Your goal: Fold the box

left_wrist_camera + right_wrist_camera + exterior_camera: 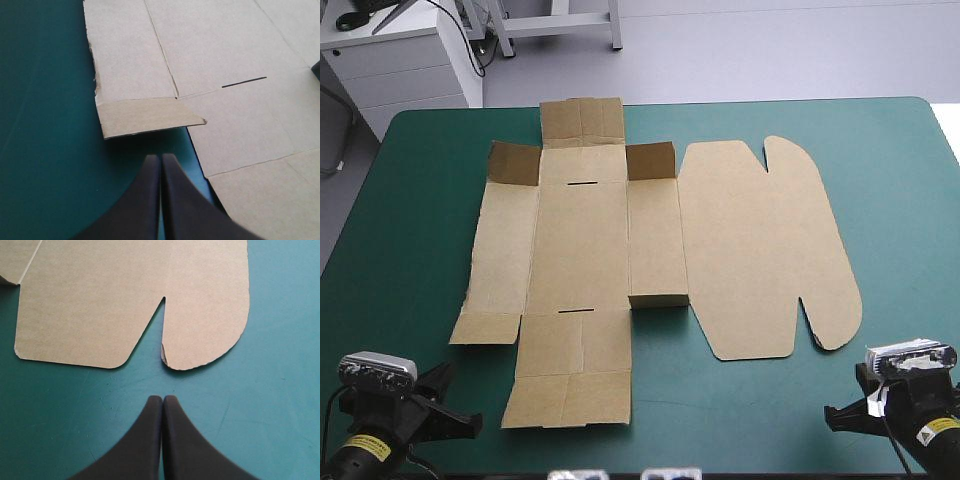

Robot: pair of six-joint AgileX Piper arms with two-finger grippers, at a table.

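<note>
Closest, short of the box (pixel 580 250), the left gripper (pixel 161 159) sits pinched closed and empty just before its near-left corner flap (pixel 150 117), the right gripper (pixel 163 400) likewise before its rounded lid lobe (pixel 210 315). Beyond them the brown sheet lies nearly flat on the teal-green cover (pixel 410 220), two small far flaps (pixel 515 162) tilted up. Folding seems barely begun; next, one gripper must spread and lift a side wall (pixel 505 240).
</note>
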